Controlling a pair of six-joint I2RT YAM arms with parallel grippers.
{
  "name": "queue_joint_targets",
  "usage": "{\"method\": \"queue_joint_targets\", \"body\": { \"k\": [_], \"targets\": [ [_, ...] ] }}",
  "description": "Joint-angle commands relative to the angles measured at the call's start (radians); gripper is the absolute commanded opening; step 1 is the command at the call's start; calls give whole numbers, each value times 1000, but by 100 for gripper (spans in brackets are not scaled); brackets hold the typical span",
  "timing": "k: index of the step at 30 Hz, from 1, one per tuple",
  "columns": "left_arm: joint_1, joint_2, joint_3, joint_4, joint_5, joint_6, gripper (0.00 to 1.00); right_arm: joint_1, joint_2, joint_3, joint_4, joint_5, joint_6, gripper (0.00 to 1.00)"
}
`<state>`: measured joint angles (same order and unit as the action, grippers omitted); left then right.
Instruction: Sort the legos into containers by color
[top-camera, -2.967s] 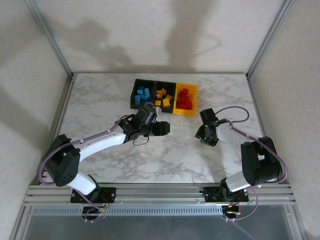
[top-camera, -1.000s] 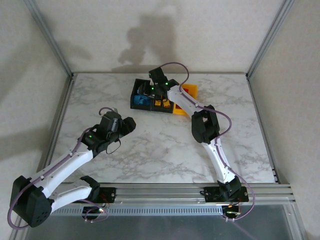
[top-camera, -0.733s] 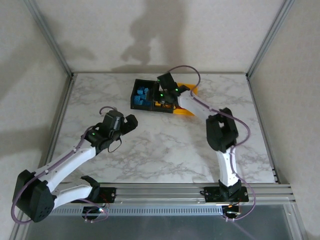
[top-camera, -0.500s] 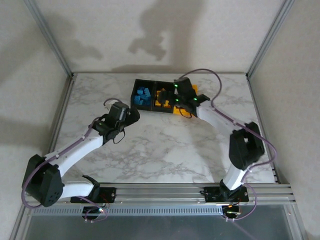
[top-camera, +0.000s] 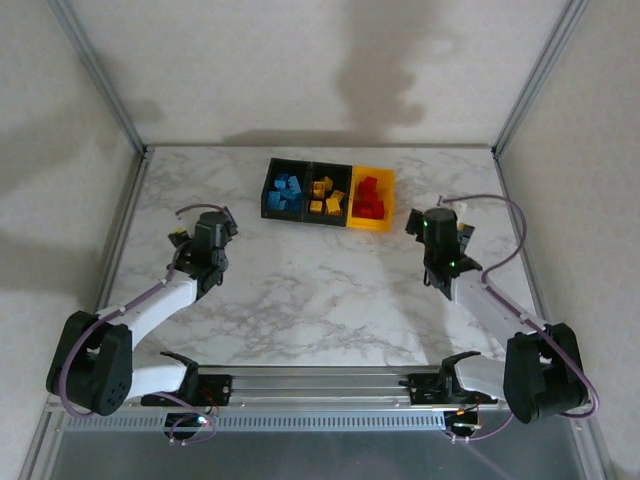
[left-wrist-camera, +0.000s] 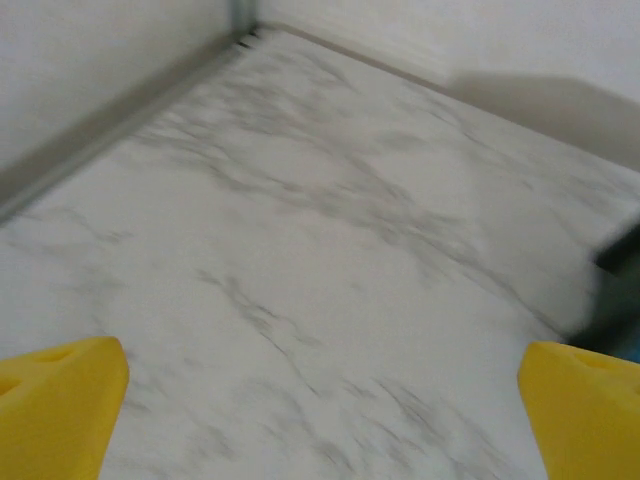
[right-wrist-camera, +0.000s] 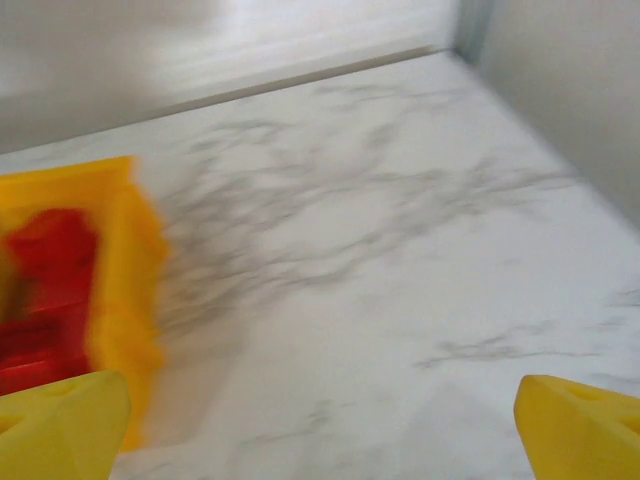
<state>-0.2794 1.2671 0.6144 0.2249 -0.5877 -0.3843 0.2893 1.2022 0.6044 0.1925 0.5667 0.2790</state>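
Sorting looks done

All legos (top-camera: 325, 195) lie in the bins (top-camera: 284, 214), far centre: blue left, yellow middle, red right. The left gripper (left-wrist-camera: 320, 410) at left and right gripper (right-wrist-camera: 320, 420) at right both gape wide and empty, probably parked clear of them.

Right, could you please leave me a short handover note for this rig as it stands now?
Left gripper: open, holding nothing, over the table to the left of the bins.
Right gripper: open, holding nothing, to the right of the yellow bin.
Blue legos lie in the left black bin, yellow legos in the middle black bin, red legos in the yellow bin.
Done: every brick I can see is binned by colour.
Left: seemingly nothing; just check for strays.
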Motion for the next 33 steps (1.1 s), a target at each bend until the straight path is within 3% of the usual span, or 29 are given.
{"method": "queue_joint_targets", "body": {
  "k": [1, 4, 8, 11, 14, 16, 18, 19, 20, 21, 22, 29, 33],
  "targets": [
    [55, 45, -74, 249, -96, 91, 100, -58, 31, -84, 299, 188, -115, 99],
    [79, 117, -127, 393, -129, 130, 100, -100, 113, -119, 392, 235, -124, 99],
    [106, 190, -222, 655, -89, 179, 100, -111, 167, -253, 682, 235, -198, 99],
    [110, 197, -247, 749, -52, 244, 100, -130, 179, -381, 927, 128, -219, 99],
    [133, 218, -362, 1001, 63, 278, 100, -169, 194, -471, 1123, -42, -199, 99],
    [139, 220, -372, 1008, 155, 300, 100, -178, 270, -484, 1257, -72, -232, 99],
    [168, 250, -391, 1055, 239, 287, 100, -182, 282, -441, 1151, -220, -260, 99],
    [190, 290, -424, 1178, 254, 283, 100, -194, 352, -436, 1215, -262, -273, 99],
    [189, 284, -420, 1145, 251, 281, 100, -195, 387, -437, 1284, -244, -277, 99],
    [187, 264, -405, 1084, 252, 274, 100, -199, 343, -423, 1158, -241, -243, 99],
    [184, 290, -417, 1158, 242, 288, 100, -204, 352, -414, 1164, -241, -247, 99],
    [180, 272, -408, 1105, 239, 282, 100, -204, 352, -414, 1164, -240, -245, 99],
    [180, 277, -409, 1115, 236, 285, 100, -243, 347, -396, 1122, -319, -228, 99]
  ]
}}
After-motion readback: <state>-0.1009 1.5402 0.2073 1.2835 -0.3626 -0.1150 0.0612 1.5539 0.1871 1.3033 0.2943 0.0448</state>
